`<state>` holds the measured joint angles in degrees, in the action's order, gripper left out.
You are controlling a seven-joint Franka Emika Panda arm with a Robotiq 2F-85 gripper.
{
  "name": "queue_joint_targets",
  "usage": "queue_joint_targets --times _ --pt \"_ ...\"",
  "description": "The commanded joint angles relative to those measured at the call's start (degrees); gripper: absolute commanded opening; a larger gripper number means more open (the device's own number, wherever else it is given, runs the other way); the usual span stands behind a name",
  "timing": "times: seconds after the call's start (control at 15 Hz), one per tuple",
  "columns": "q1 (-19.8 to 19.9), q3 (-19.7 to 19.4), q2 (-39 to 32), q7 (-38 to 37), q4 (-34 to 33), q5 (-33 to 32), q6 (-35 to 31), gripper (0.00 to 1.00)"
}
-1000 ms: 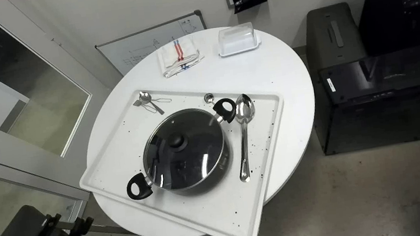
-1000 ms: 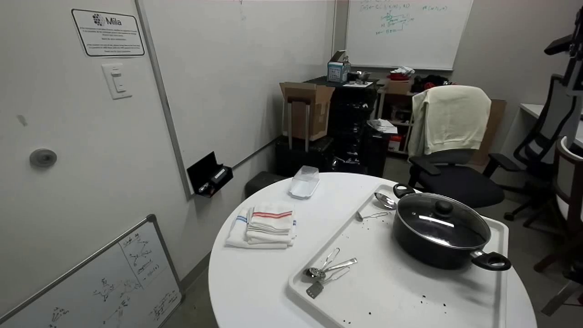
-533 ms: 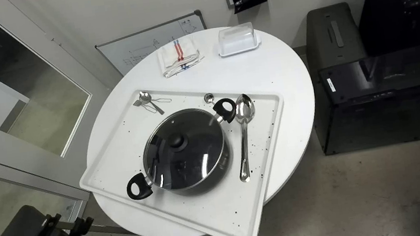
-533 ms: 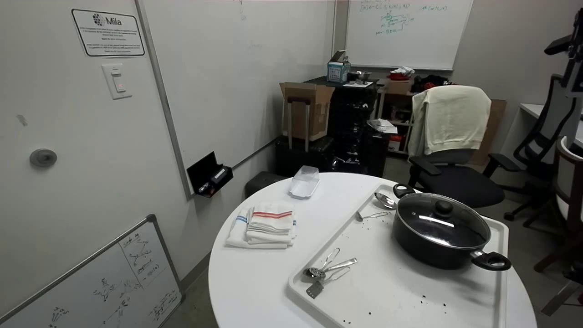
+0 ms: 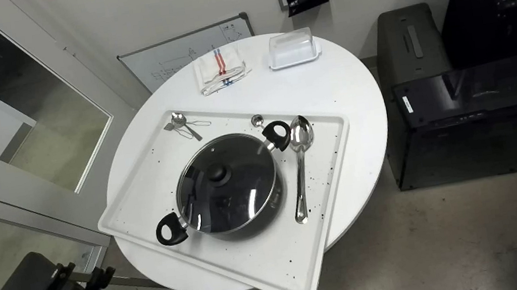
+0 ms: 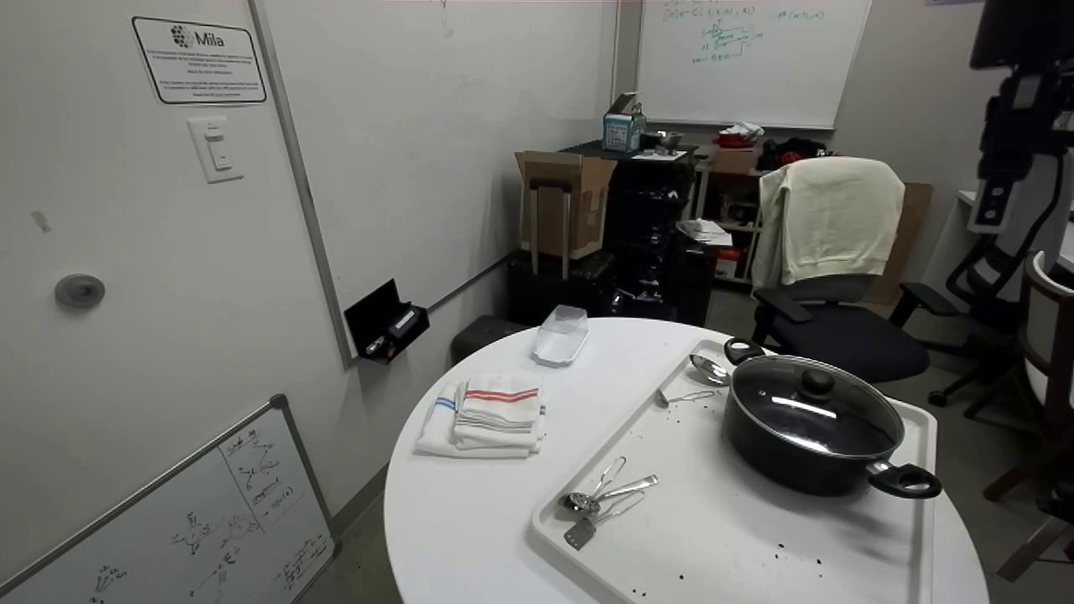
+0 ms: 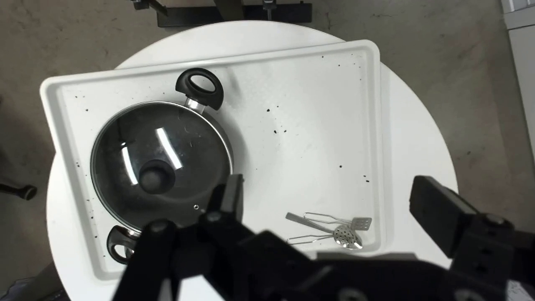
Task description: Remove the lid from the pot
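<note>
The black pot (image 5: 276,201) stands on a white tray (image 5: 144,190). The see-through glass lid (image 5: 247,176) with its dark knob sits on top of the pot. In an exterior view the pot (image 6: 776,461) and lid (image 6: 847,411) are at the right. In the wrist view the lid (image 7: 188,154) is at the left, with a pot handle above and below it. My gripper (image 7: 328,184) is open and empty, high above the tray, to the right of the lid's knob. Part of the gripper shows at the top right in an exterior view (image 6: 1003,159).
Several small metal utensils (image 7: 345,236) lie in a tray corner. A large metal spoon (image 5: 301,174) lies beside the pot. Folded towels (image 5: 221,68) and a clear-covered dish (image 5: 293,49) stand on the round white table (image 5: 320,84), toward the wall.
My gripper has come into view at the left edge of an exterior view and lower at the top right of an exterior view. The pot and lid have not moved.
</note>
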<state>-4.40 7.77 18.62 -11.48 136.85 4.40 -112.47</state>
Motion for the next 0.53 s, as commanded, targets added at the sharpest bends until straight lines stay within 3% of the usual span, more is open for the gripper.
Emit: queue_joint_targets --times 0.0,0.47 --pt "1.7 -2.1 -3.7 1.5 1.2 -1.4 -4.2 1.00" --pt "5.3 -6.4 -13.0 3.3 3.0 -3.7 -15.1 1.00"
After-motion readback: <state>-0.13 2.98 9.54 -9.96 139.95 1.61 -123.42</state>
